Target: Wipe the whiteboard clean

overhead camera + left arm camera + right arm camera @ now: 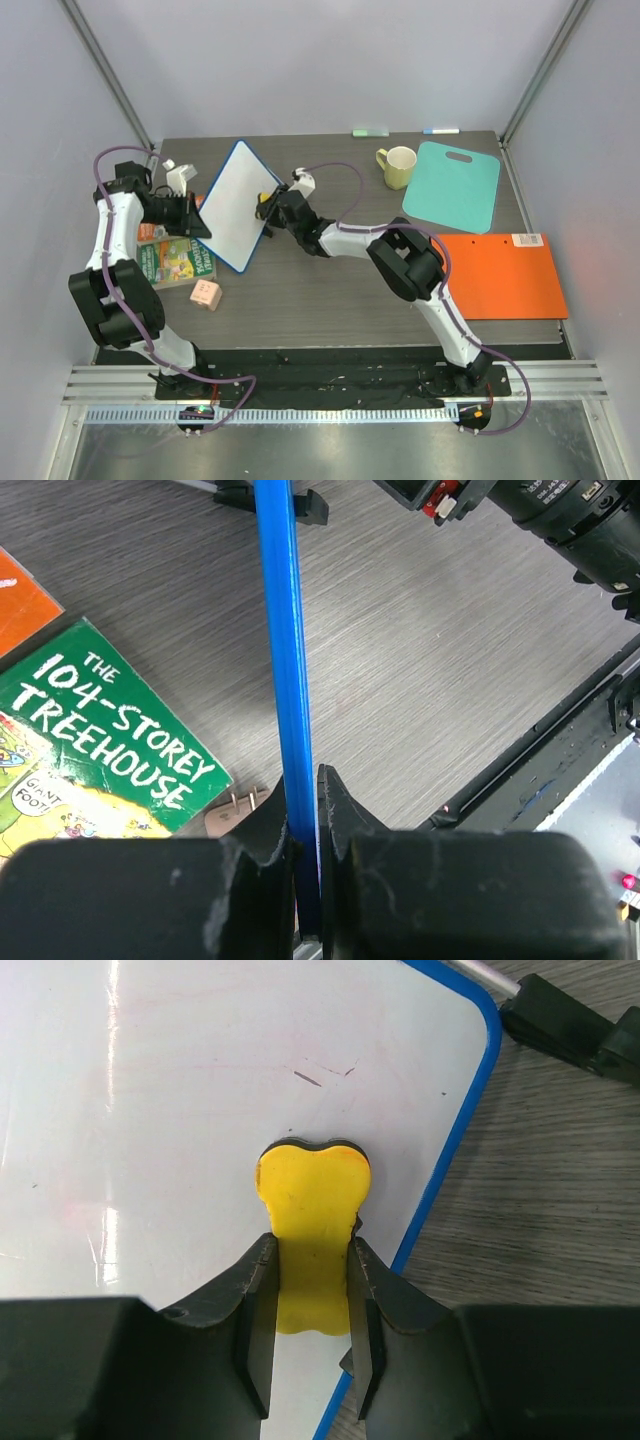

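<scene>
Left gripper (303,780) pinches the rim of the whiteboard (235,205) (tilted, left of centre), right gripper (311,1247) clamps the eraser (312,1185) against its face; hard strokes could twist it loose.

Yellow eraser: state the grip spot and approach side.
Grip the eraser at its narrowed waist, below the wider head, jaws closing across its sides. Come in over the blue-rimmed edge of the whiteboard, as the right gripper does: it sits flat against the board, only its sides free.
</scene>
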